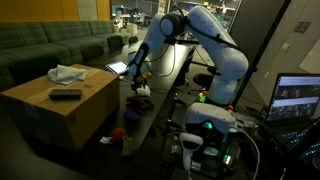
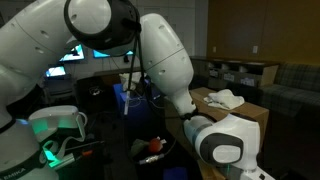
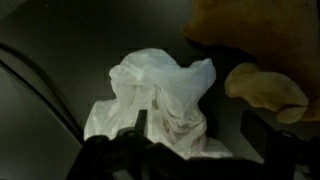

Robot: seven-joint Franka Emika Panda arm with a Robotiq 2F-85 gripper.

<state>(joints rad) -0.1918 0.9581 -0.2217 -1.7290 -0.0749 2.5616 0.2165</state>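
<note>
Wrist view: the fingers point(image 3: 137, 122) stand wide apart and hold nothing, poised over the near hem of a crumpled white plastic bag on the dark surface point(image 3: 60, 50). The bag looks light, limp and a little slippery, so a pinch on the raised bunch at its middle should hold best. Just beyond lies a tan plush toy point(image 3: 265, 90). In an exterior view the fingers hang by the surface's edge facing the cardboard box point(image 1: 60, 105).

white bag point(image 3: 160, 100): thin crumpled plastic, slightly shiny. table point(image 3: 60, 40): dark, smooth, faint sheen. tan toy point(image 3: 265, 90): soft, plush-looking fabric.
</note>
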